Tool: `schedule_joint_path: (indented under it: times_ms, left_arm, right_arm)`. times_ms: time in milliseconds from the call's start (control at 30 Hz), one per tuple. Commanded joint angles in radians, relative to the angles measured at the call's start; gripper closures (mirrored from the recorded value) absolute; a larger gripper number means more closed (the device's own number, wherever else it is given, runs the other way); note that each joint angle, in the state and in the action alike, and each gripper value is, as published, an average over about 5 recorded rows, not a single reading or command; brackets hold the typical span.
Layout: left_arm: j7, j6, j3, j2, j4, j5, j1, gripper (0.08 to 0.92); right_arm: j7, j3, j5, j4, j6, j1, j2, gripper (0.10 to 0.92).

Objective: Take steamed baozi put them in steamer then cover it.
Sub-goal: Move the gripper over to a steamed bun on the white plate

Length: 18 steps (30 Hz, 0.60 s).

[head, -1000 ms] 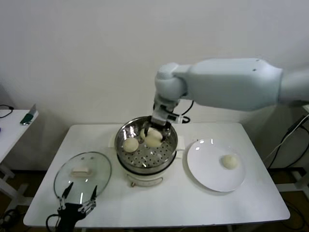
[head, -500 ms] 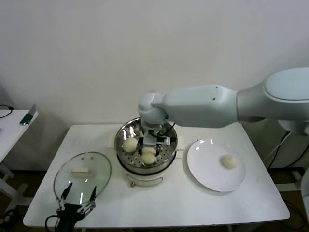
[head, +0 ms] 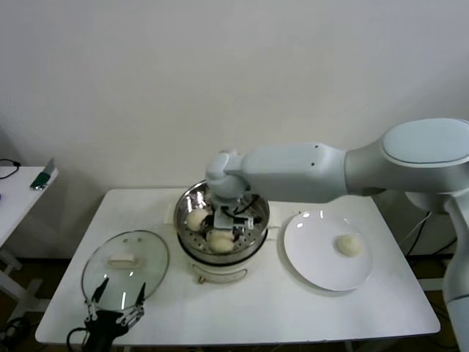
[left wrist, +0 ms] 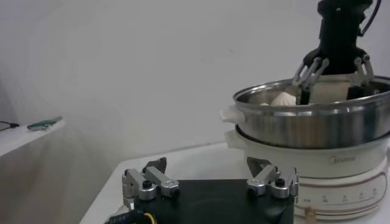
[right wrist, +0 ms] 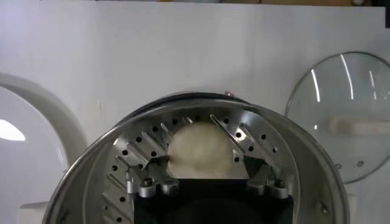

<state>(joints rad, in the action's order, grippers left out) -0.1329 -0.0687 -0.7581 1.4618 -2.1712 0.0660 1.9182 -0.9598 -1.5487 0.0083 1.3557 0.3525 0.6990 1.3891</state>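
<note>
A: Where do we have the steamed baozi (head: pixel 220 240)?

B: In the head view, three sit on the perforated tray of the steamer (head: pixel 192 253) at frame centre, one hidden by our right gripper. A fourth lies on the white plate (head: pixel 308 257), right of centre.

A: And our right gripper (head: pixel 233 220)?

B: Down inside the pot, over the nearest bun. Its wrist view shows the fingers (right wrist: pixel 141 158) spread on either side of that bun, not pinching it.

A: The cover (head: pixel 125 268)?

B: Flat on the bench (head: pixel 293 315), lower left of the frame, beside the steamer.

A: Our left gripper (head: pixel 117 304)?

B: At the bottom left edge, by the cover's near rim, fingers wide apart and empty.
</note>
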Motion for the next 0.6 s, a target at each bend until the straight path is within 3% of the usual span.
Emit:
schedule_joint_path:
  times_ms: [33, 267, 467, 600]
  left_arm:
    - [0.001, -0.003, -0.001, 0.000, -0.004, 0.000, 0.003, 0.177]
    - [-0.001, 0.002, -0.001, 0.000, -0.005, 0.004, -0.005, 0.177]
    - [-0.002, 0.007, 0.001, -0.001, -0.005, 0.005, -0.015, 0.177]
    - [-0.003, 0.010, 0.004, 0.001, 0.004, 0.003, -0.019, 0.177]
  right_arm:
    - [-0.056, -0.018, 0.197, -0.010, 0.009, 0.187, -0.143, 0.204]
    - [-0.153, -0.243, 0.507, -0.008, -0.202, 0.421, -0.487, 0.202]
    - [-0.127, -0.357, 0.471, -0.007, -0.410, 0.354, -0.737, 0.203]
    - [-0.088, -0.274, 0.418, -0.003, -0.508, 0.165, -0.843, 0.203]
